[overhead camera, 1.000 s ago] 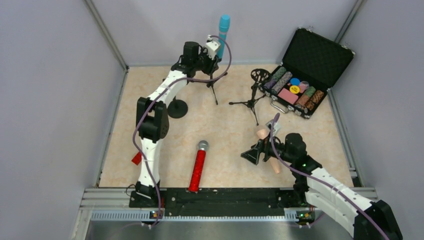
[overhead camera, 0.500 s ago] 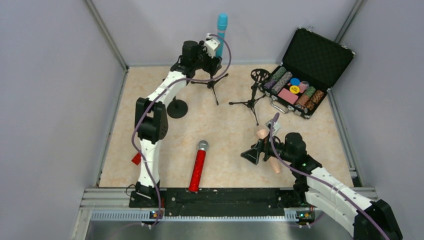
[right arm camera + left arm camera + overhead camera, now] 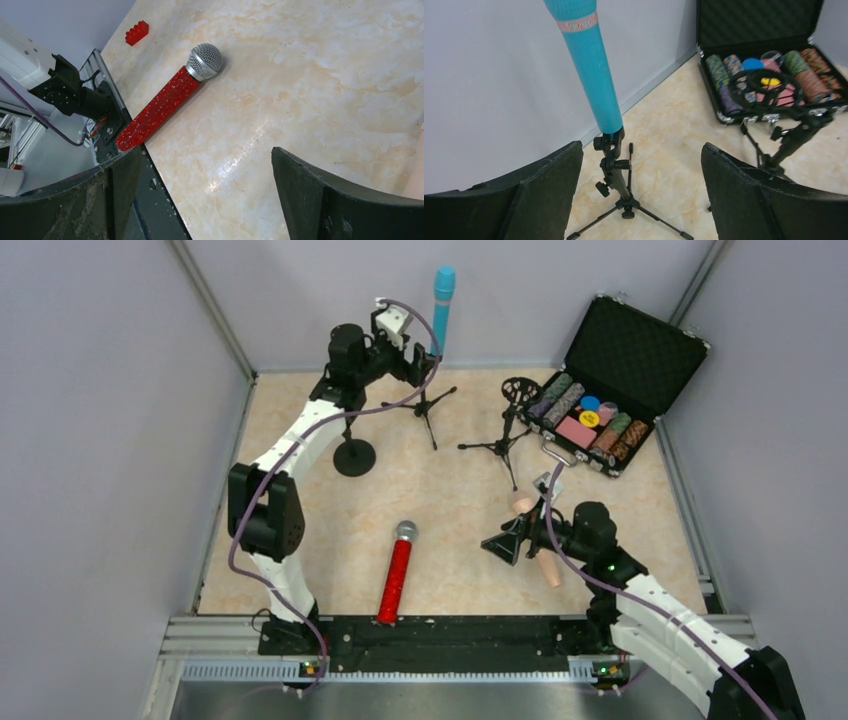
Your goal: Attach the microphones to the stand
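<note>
Teal plastic, the teal microphone (image 3: 443, 300) stands upright at the upper centre of the top view. Its tail is seated in the tripod stand (image 3: 428, 405) clip, so the left gripper (image 3: 640, 150) gapes empty beside it. The right gripper (image 3: 205, 150), also spread and empty, hovers by the peach microphone (image 3: 549, 572) at lower right. The red microphone (image 3: 167, 102) lies flat at lower centre. Beige marbled table (image 3: 440, 500), grey walls (image 3: 100, 440) on three sides.
</note>
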Motion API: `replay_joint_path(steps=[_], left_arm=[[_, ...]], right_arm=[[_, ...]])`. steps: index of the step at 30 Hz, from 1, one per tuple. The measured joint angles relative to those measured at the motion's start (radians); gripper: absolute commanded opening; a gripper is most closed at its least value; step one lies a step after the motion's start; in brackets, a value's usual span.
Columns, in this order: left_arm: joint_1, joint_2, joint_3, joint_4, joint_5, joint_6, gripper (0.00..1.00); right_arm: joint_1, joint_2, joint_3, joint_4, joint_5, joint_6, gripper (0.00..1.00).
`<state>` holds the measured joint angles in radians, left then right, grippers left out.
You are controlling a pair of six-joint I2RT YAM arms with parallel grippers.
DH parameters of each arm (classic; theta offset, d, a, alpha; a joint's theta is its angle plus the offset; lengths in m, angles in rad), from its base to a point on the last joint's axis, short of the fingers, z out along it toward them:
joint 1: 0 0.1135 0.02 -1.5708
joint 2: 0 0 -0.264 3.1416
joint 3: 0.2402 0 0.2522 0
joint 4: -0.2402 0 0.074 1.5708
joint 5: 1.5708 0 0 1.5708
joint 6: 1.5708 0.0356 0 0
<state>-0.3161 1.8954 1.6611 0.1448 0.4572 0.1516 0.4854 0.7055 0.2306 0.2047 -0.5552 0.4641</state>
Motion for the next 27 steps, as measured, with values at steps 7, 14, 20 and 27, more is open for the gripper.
replay_joint_path(steps=[7,14,20,27], left_arm=[[0.014,-0.171,-0.121,0.079,0.076,-0.121,0.96],[0.014,-0.277,-0.174,0.025,0.134,-0.165,0.99],[0.014,-0.376,-0.266,-0.028,0.164,-0.168,0.99],[0.014,-0.404,-0.305,-0.148,0.178,-0.141,0.99]], right_arm=[[0.000,-0.014,0.000,-0.013,-0.008,0.002,0.98],[0.000,-0.013,0.000,-0.011,-0.013,0.012,0.98],[0.000,-0.002,0.000,-0.008,-0.015,0.018,0.98],[0.000,0.007,0.001,-0.005,-0.014,0.019,0.98]])
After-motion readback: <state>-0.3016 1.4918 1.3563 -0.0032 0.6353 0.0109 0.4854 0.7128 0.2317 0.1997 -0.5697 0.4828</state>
